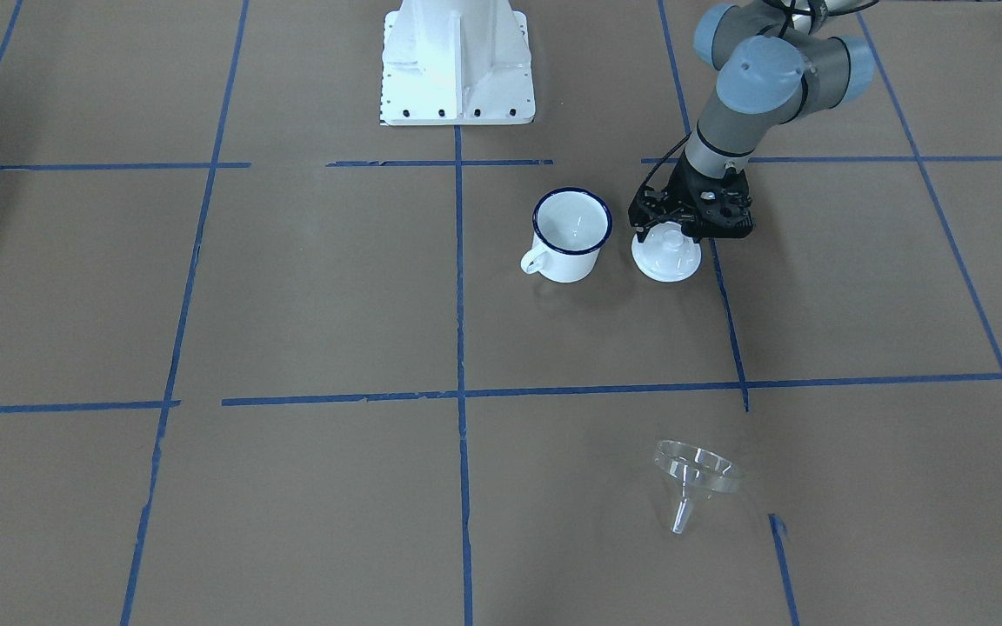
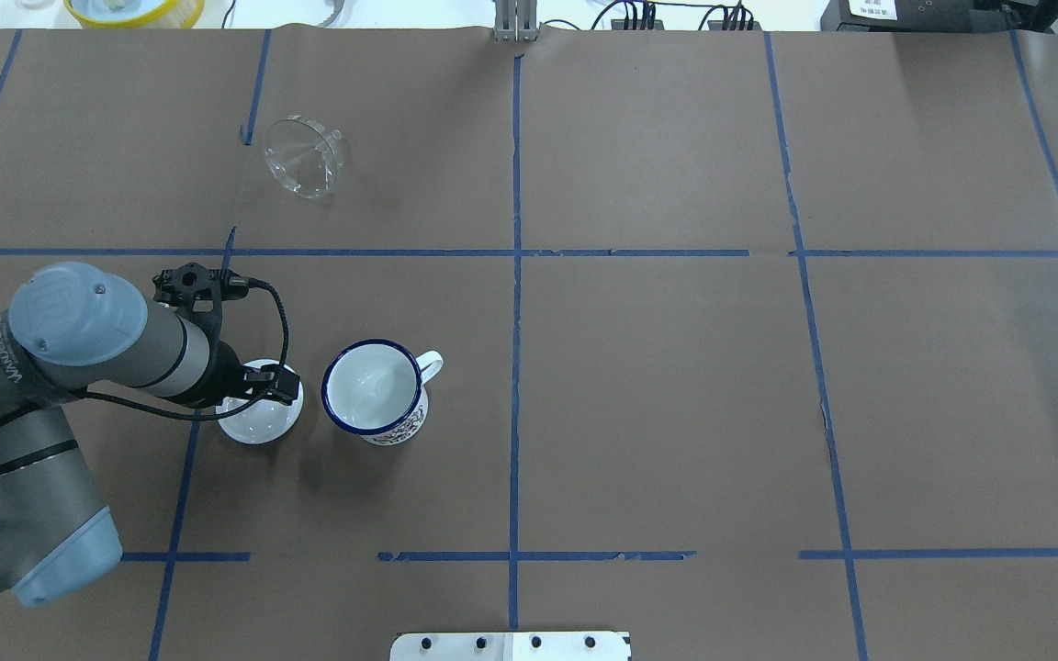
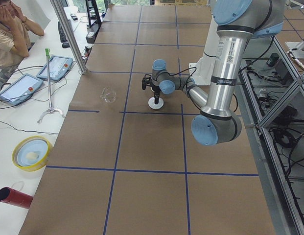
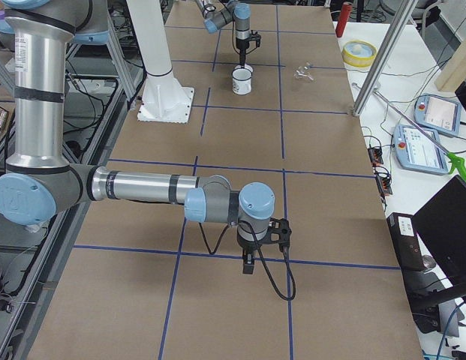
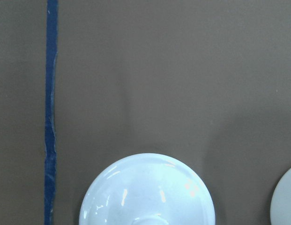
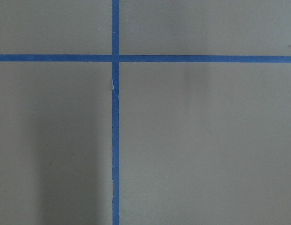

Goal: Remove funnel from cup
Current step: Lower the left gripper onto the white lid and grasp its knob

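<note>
The clear funnel (image 1: 694, 476) lies on its side on the brown table, far from the cup on the operators' side; it also shows in the overhead view (image 2: 302, 156). The white enamel cup (image 1: 568, 234) with a dark blue rim stands upright and holds nothing (image 2: 373, 389). My left gripper (image 1: 669, 233) is low over a white domed lid (image 1: 665, 258) next to the cup. Its fingers stand apart on either side of the lid's knob. My right gripper (image 4: 248, 262) hangs over bare table far from these things; it is open.
The lid (image 5: 147, 192) fills the bottom of the left wrist view. The robot's white base (image 1: 457, 61) stands behind the cup. Blue tape lines grid the table. A yellow dish (image 3: 31, 152) and a red tube (image 3: 13, 197) lie off the table's end.
</note>
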`<state>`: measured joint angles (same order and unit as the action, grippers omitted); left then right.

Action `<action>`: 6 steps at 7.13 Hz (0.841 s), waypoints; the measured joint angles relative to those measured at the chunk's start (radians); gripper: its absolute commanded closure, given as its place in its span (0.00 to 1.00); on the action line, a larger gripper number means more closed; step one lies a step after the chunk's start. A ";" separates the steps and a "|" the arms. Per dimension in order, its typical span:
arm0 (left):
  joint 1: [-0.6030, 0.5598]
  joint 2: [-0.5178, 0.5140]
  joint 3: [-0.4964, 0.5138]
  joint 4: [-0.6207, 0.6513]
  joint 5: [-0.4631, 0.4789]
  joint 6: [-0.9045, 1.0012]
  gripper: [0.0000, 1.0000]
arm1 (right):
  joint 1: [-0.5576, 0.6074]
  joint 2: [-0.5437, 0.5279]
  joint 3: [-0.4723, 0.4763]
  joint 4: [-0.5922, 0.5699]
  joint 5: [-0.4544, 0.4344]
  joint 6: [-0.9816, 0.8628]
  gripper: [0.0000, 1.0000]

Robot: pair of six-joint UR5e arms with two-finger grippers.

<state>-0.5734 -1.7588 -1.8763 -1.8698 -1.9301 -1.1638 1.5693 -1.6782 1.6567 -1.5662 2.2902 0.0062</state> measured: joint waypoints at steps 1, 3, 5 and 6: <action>0.000 0.004 -0.003 0.001 0.001 0.000 0.24 | 0.000 0.000 0.000 0.000 0.000 0.000 0.00; -0.007 0.009 -0.009 0.002 0.002 0.000 0.23 | 0.000 0.000 0.000 0.000 0.000 0.000 0.00; -0.011 0.010 -0.009 0.003 0.003 0.001 0.30 | 0.000 0.000 0.000 0.000 0.000 0.000 0.00; -0.012 0.010 -0.009 0.003 0.003 0.001 0.61 | 0.000 0.000 0.000 0.000 0.000 0.000 0.00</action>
<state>-0.5853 -1.7490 -1.8853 -1.8669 -1.9269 -1.1629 1.5693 -1.6782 1.6567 -1.5662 2.2902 0.0061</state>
